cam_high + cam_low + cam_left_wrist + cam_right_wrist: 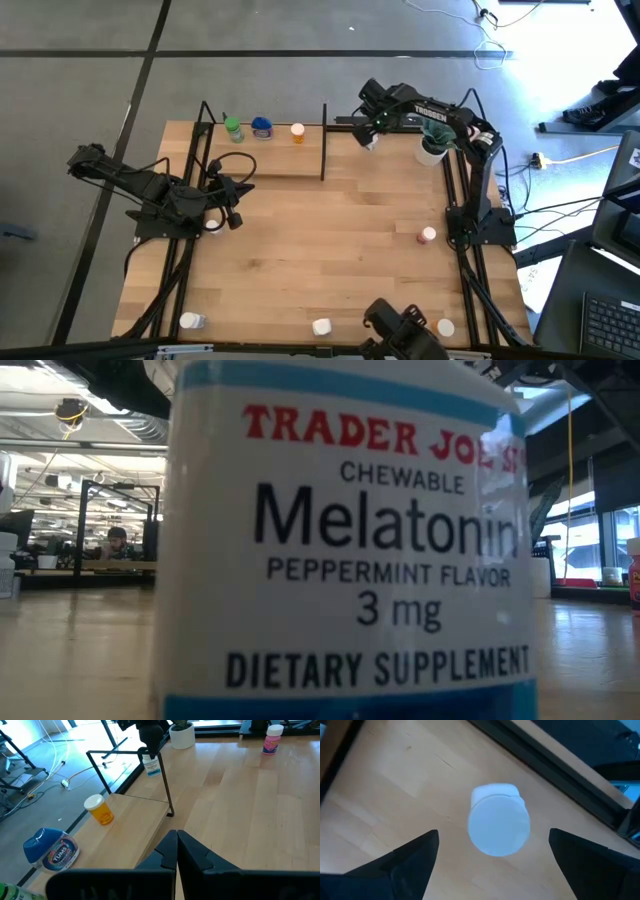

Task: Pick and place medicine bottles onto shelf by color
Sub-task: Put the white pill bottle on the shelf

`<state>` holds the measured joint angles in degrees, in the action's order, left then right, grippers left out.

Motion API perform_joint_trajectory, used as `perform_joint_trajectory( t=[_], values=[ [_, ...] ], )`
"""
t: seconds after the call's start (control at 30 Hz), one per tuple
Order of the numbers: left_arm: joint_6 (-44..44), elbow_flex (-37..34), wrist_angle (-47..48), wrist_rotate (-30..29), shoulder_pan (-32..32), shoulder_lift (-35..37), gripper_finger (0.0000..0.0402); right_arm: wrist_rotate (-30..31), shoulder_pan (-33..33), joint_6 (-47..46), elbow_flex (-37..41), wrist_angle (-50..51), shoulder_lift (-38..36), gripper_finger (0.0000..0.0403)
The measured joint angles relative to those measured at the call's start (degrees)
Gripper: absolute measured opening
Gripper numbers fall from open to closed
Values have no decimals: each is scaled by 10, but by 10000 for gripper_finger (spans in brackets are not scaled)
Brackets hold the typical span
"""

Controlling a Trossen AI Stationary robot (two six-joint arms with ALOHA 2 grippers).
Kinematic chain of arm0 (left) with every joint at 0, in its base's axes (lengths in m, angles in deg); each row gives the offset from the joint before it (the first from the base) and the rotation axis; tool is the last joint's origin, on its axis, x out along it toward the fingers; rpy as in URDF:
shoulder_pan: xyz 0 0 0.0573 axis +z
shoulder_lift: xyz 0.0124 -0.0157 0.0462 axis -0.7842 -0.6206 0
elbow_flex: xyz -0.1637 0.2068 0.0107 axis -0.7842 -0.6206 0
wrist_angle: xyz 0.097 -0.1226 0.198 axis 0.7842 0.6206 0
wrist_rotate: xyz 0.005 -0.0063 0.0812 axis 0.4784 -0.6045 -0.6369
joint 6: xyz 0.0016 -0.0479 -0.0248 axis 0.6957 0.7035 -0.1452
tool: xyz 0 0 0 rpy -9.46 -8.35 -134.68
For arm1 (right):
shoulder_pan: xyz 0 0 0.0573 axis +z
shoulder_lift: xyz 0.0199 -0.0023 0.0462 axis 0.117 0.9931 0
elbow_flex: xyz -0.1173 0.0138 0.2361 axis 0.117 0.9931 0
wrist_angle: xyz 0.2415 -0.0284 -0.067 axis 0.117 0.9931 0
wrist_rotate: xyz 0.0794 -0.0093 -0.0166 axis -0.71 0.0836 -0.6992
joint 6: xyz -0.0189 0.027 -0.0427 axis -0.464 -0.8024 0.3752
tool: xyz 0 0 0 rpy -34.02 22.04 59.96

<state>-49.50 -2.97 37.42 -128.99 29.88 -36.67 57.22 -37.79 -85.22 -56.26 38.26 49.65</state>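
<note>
Three bottles are lined up along the far edge of the shelf (pixel 270 160) — a green bottle (pixel 234 130), a blue bottle (pixel 262 127) and an orange bottle (pixel 297 132). The right gripper (pixel 371 138) is held just past the shelf's right end post, above a white-capped bottle (pixel 499 826). Its fingers (pixel 410 860) are spread wide apart on both sides of that bottle, and the bottle is not squeezed. The left gripper (pixel 238 190) is parked in front of the shelf's left part, with its fingers (pixel 167 851) pressed together and nothing held. More bottles are scattered on the table (pixel 330 250) — a pink bottle (pixel 428 236) near the right edge, and white bottles (pixel 321 327) near the front. A potted plant (pixel 433 143) is seen by the right arm.
</note>
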Motion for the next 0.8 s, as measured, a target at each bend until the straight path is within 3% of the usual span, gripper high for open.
perform_joint_trajectory(
  t=[0.8],
  values=[
    [0, 0, 0, 0, 0, 0, 0, -4, -1, 28, 0, -16, 7, 378]
  ],
)
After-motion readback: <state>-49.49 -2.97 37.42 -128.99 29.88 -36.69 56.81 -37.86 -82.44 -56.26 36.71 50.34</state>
